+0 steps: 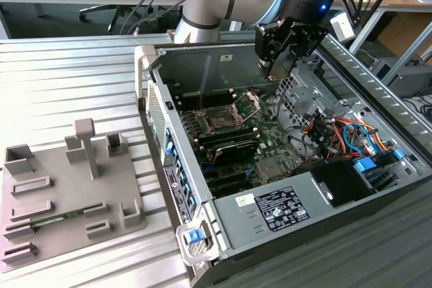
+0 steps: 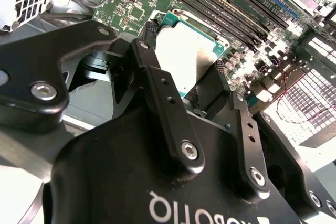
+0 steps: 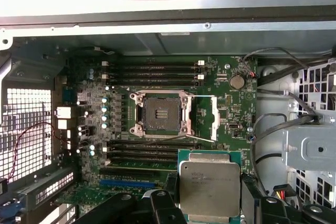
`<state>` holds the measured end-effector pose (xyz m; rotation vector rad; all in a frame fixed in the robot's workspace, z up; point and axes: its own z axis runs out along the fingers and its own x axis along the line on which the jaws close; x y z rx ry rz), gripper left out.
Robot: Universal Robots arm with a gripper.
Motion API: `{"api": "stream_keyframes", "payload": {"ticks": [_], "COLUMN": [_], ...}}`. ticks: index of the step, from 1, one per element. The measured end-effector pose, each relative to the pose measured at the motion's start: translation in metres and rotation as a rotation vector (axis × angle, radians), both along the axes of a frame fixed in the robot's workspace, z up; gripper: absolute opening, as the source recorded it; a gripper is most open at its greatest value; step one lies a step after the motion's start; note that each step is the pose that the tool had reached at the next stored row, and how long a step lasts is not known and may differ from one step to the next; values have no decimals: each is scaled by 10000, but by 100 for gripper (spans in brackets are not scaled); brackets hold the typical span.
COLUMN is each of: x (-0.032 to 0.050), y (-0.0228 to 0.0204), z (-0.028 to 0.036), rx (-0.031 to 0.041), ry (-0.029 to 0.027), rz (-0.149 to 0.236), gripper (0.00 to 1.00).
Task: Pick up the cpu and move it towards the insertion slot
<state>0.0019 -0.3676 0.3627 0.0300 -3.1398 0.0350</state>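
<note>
A: Status of the gripper [image 1: 282, 55]?

B: In the exterior view it hangs over the far right part of the open computer case [image 1: 283, 220], above the motherboard [image 1: 243, 146]. The jaws are closed on the cpu [image 3: 209, 188]; in both wrist views the chip sits flat between them, silvery top showing, held by two opposite edges.

A: And the insertion slot [image 3: 160, 115]?

B: Open. In the first wrist view its dark contact field is bare and the hinged retention bracket [image 3: 207, 120] is swung aside, just beside the frame. The cpu is held off the board, near the slot but not over it: a bank of long black memory slots [image 3: 142, 148] lies between the two in that view.

A: Handling notes?

B: My judgement: light, rigid, thin. The metal lid looks smooth, so it could slip if the grip is uneven. The underside and the socket's contacts are likely delicate, so tilt or a scrape on seating is the main risk.

A: Best place to hold?

B: By the edges of the green substrate, as now, keeping the chip level. I cannot tell how far the edges sit into the jaws.

A: Anything else in the scene?

B: A grey tray [image 1: 67, 197] lies on the desk [image 1: 67, 79] at the exterior view's left, well apart from the case.
</note>
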Motion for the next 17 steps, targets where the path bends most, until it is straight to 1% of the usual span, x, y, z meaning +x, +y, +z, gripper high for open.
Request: {"api": "stream_keyframes", "payload": {"ticks": [17], "x": [0], "y": [2], "z": [-53], "rx": [-2], "ry": [0], "rz": [-1], "gripper": [55]}}
